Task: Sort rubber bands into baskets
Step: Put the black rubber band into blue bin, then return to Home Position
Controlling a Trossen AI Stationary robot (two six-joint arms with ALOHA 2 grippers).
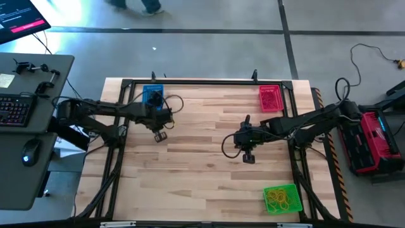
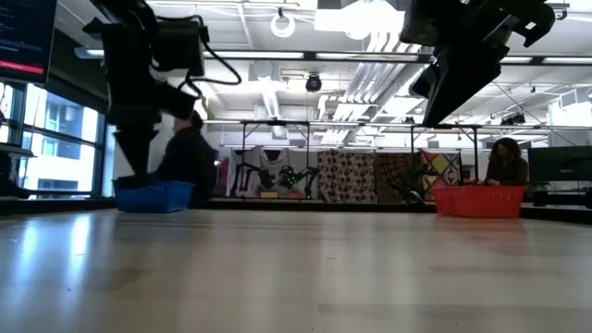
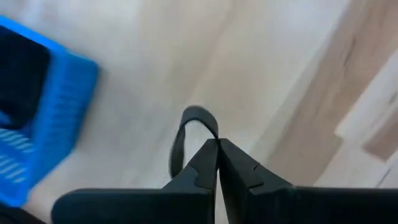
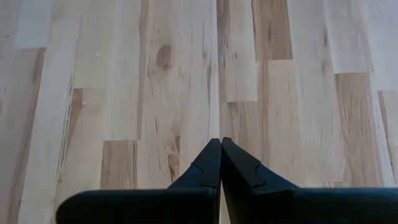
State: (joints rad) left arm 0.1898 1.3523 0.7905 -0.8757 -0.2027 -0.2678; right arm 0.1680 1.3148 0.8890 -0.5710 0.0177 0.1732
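My left gripper (image 1: 160, 135) is near the table's far left, just on the near side of the blue basket (image 1: 153, 95), and is shut on a black rubber band (image 3: 186, 124). The blue basket also shows in the left wrist view (image 3: 43, 112) and the low view (image 2: 153, 195). My right gripper (image 1: 249, 158) is shut and empty over bare wood (image 4: 186, 93) right of the table's middle. The red basket (image 1: 270, 98) stands at the far right with red bands in it. The green basket (image 1: 281, 198) stands at the near right with yellow bands in it. My left gripper pinches the black band between its two fingertips at one spot of the loop (image 3: 213, 132). The rest of the loop curves out past the tips and down along one finger (image 3: 177, 155). Only the band is in the hold.
The wooden table (image 1: 202, 164) lies inside a black frame. A desk with a keyboard (image 1: 12, 111) and mouse stands to the left of the table. A red and black case (image 1: 373, 139) lies on the floor to the right. People show in the room behind in the low view.
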